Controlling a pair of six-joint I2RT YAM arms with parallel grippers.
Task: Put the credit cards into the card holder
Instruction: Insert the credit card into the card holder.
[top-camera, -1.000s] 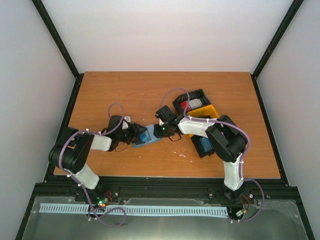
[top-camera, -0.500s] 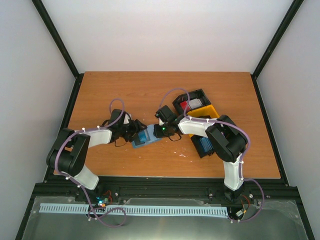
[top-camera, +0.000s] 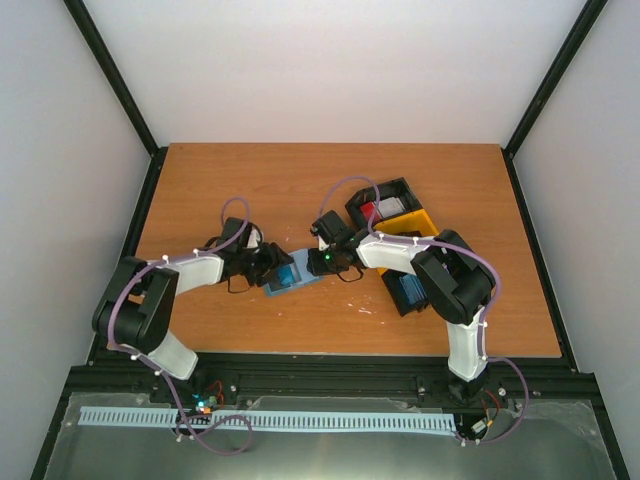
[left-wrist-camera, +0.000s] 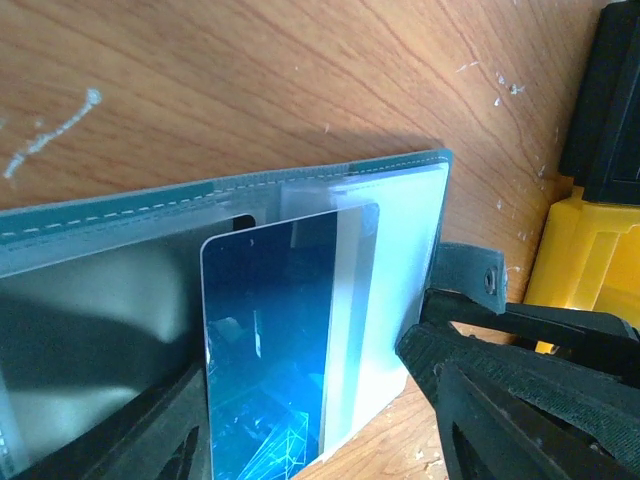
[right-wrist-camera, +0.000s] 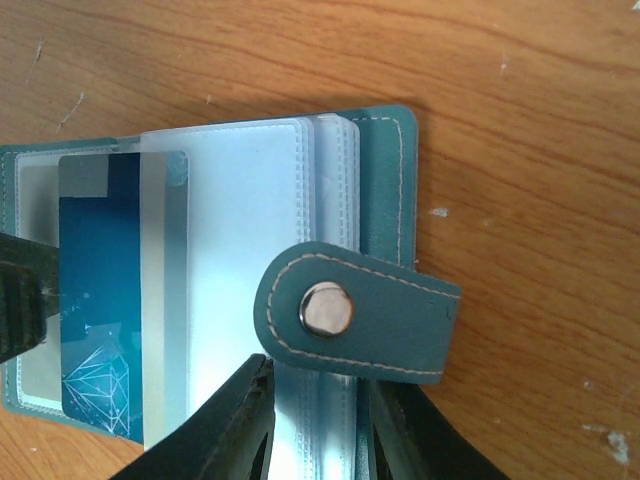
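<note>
The blue-grey card holder (top-camera: 296, 276) lies open on the table's middle, snap tab (right-wrist-camera: 350, 310) folded over its clear pockets. A blue credit card (left-wrist-camera: 270, 330) sits partway in a clear pocket, its near end sticking out. My left gripper (left-wrist-camera: 305, 392) is open and straddles that card, with a gap between the card and the right finger (left-wrist-camera: 470, 400). My right gripper (right-wrist-camera: 315, 395) is shut on the holder's stack of clear pocket leaves (right-wrist-camera: 330, 430) at the tab side. Red credit cards (top-camera: 368, 210) lie in the tray.
A black-and-yellow three-compartment tray (top-camera: 421, 222) stands right of the holder, partly under my right arm, with blue cards (top-camera: 408, 290) in its near compartment. In the left wrist view the tray's yellow wall (left-wrist-camera: 580, 260) is close beyond the holder. Small white flecks dot the wood.
My left gripper has barely moved, but its jaws have spread apart around the blue card. The right arm and the holder have stayed put.
</note>
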